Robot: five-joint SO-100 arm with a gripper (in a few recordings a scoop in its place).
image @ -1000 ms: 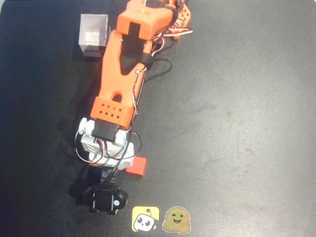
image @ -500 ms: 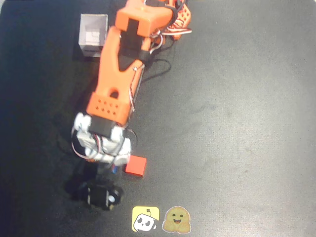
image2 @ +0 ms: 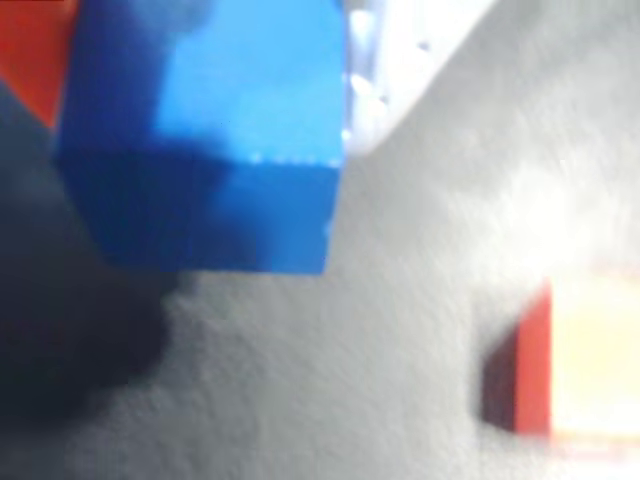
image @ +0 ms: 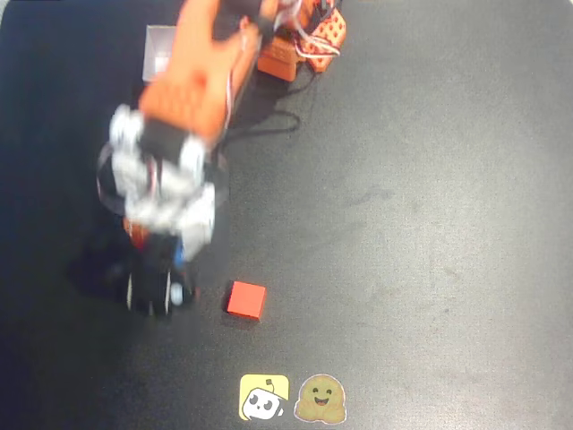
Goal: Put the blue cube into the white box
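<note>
In the wrist view the blue cube [image2: 205, 130] is large and close, clamped in my gripper [image2: 215, 60] between an orange finger [image2: 30, 50] on its left and a pale finger [image2: 400, 60] on its right, and lifted off the black table. From overhead the arm is blurred. My gripper [image: 159, 269] hangs left of centre, with a sliver of the blue cube [image: 179, 256] showing under the wrist. The white box [image: 159, 52] stands at the top left, partly hidden behind the orange arm.
A red cube [image: 245, 300] lies on the black table to the right of and below my gripper, and shows in the wrist view as the red cube [image2: 535, 360] at the right edge. Two stickers [image: 263, 397] sit at the front edge. The arm's base [image: 300, 40] is at the top.
My gripper has risen and swung up and to the left, away from the red cube, carrying the blue cube. The red cube has stayed in place.
</note>
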